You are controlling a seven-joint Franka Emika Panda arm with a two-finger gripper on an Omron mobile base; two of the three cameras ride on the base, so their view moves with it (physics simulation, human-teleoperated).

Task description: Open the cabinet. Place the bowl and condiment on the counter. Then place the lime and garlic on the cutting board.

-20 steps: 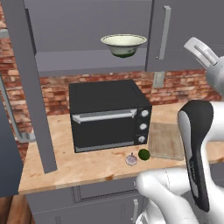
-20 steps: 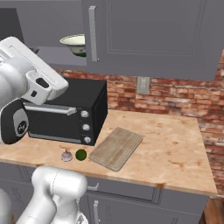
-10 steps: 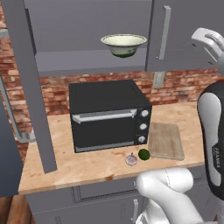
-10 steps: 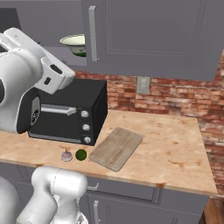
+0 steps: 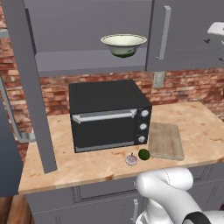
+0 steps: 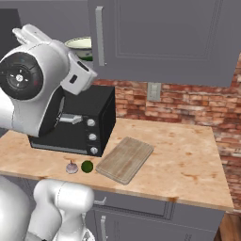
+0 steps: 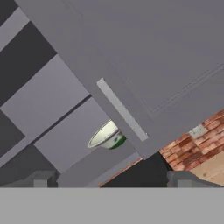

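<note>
The cabinet (image 5: 87, 26) has its left door (image 5: 30, 87) swung out and its right door (image 5: 183, 35) closed. On the cabinet shelf sits the cream bowl (image 5: 124, 43) (image 6: 81, 44) with a green base. The lime (image 5: 144, 154) (image 6: 87, 166) and garlic (image 5: 131, 159) (image 6: 71, 167) lie side by side on the counter (image 5: 201, 131), just left of the cutting board (image 5: 165, 140) (image 6: 124, 159). My gripper (image 7: 113, 179) is open and empty, raised in front of the closed door, looking at the bowl (image 7: 107, 136) and the door's bar handle (image 7: 121, 109). The condiment is out of view.
A black toaster oven (image 5: 109, 113) (image 6: 89, 127) stands on the counter under the shelf, close behind the lime and garlic. My own arm (image 6: 33, 89) hides the left part of the right base view. A wall outlet (image 6: 153, 92) sits on the brick backsplash.
My arm has swung up and to the right, leaving most of the left base view and looming larger in the right base view. The gripper stays open; the things on the counter have not moved.
</note>
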